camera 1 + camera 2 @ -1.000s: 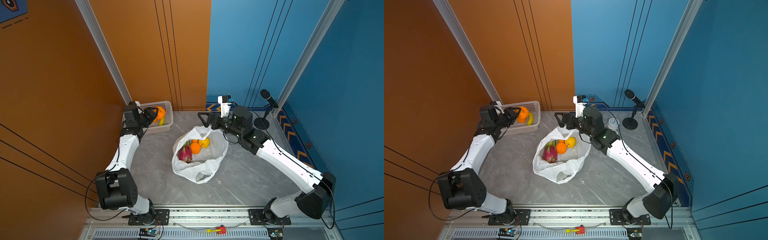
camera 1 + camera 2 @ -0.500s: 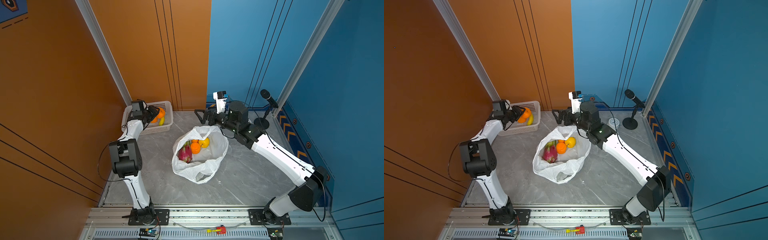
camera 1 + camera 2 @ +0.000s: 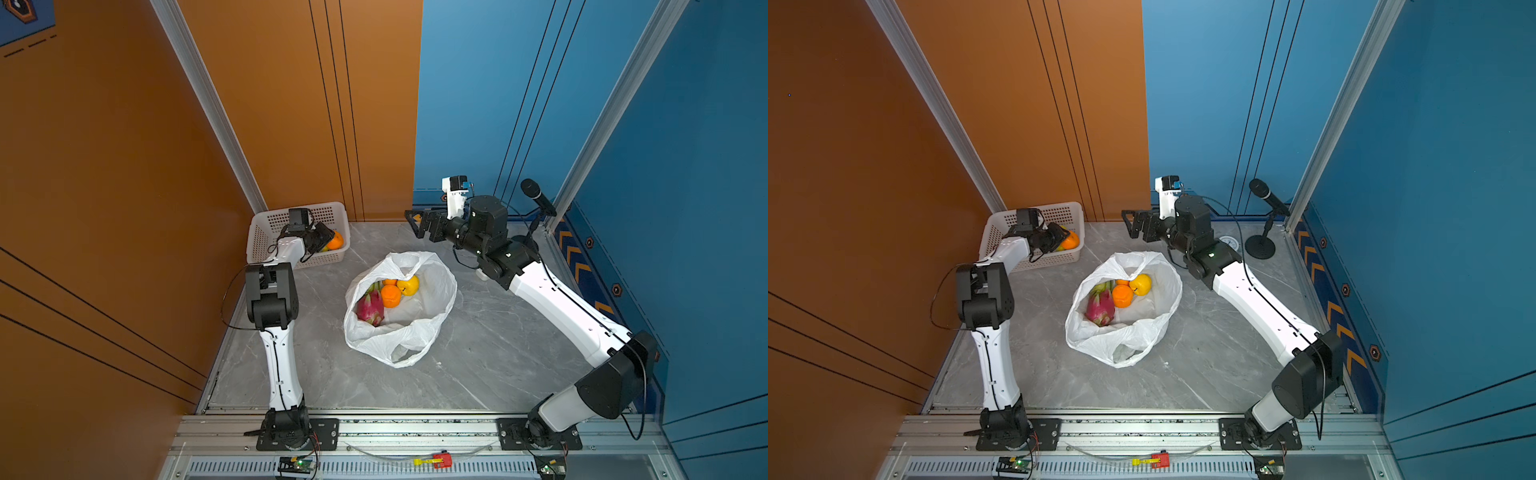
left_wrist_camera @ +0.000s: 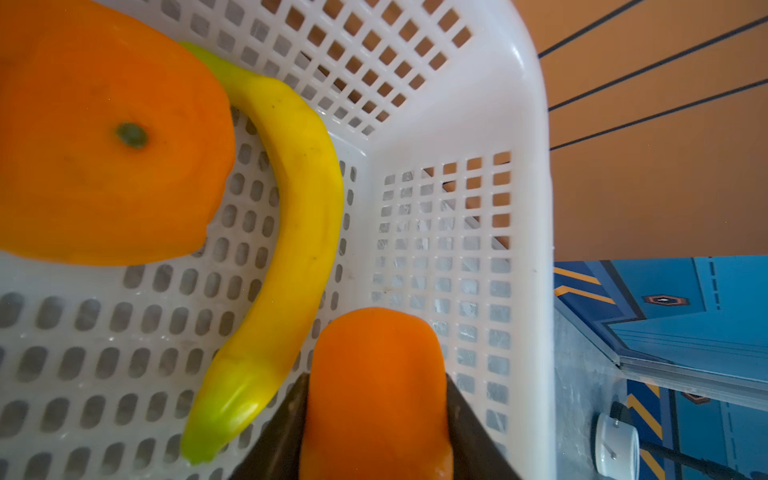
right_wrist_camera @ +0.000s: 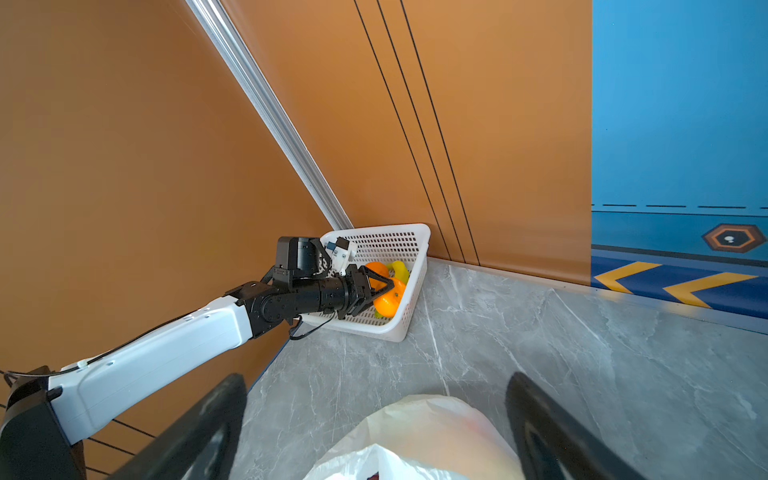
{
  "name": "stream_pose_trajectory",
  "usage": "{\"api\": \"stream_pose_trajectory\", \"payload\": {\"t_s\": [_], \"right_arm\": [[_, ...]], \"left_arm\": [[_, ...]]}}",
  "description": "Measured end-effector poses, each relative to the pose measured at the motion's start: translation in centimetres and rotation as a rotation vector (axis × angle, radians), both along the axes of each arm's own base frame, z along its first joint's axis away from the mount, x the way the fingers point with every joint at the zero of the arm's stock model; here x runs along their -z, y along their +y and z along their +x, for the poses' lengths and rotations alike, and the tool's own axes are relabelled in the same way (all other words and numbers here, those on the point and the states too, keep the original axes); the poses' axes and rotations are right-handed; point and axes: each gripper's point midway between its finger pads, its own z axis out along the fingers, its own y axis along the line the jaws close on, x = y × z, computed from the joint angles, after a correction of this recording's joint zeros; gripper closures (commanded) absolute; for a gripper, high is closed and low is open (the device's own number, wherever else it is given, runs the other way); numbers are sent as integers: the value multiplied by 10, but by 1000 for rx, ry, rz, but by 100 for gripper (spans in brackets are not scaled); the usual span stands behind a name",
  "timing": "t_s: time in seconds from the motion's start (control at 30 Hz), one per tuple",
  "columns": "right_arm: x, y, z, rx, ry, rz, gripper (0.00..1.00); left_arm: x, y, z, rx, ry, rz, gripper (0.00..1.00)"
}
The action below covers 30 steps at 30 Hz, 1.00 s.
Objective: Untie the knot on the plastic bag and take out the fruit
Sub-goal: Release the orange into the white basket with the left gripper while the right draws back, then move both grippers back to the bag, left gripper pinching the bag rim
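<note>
**Grey marbled table and what lies on it**

The table [image 3: 478,365] is a grey, white-veined slab, shown in both top views. It is bounded by walls on the left, far and right sides and by a metal rail [image 3: 415,428] along the near edge. A white perforated basket [image 3: 266,232] stands in the far left corner. A crumpled white bag [image 3: 415,332] lies at the centre, mouth open, apart from the basket. A black microphone stand [image 3: 1260,249] is in the far right corner, with a small white round object [image 3: 1228,241] just left of its base.

No legible text, brand or number anywhere. Only graphic marks: yellow chevrons [image 5: 706,282] along base strip of blue wall [image 5: 677,104]; orange-black hexagon emblem [image 5: 733,237] on same wall, without lettering.
</note>
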Motion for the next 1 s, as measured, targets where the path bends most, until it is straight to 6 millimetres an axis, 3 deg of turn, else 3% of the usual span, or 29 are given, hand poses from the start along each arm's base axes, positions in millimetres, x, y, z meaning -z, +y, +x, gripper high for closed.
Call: {"api": "stream_pose_trajectory", "payload": {"t_s": [0.17, 0.27, 0.43, 0.53, 0.63, 0.9, 1.0], "right_arm": [[2, -1, 0, 2, 7, -4, 2], [2, -1, 1, 3, 7, -4, 2], [2, -1, 0, 2, 8, -4, 3], [3, 0, 0, 0, 13, -7, 3], [5, 1, -2, -1, 18, -8, 3], [16, -4, -28, 14, 65, -18, 6], [21, -9, -41, 23, 79, -28, 8]], "left_arm": [[4, 1, -1, 8, 14, 23, 33], [2, 2, 0, 7, 12, 35, 26], [2, 4, -2, 6, 18, 45, 23], [-8, 4, -5, 8, 10, 50, 23], [-33, 3, -14, 12, -20, 59, 23], [-144, -6, -51, 20, -210, 80, 23], [-167, -17, -69, 41, -253, 78, 23]]}}
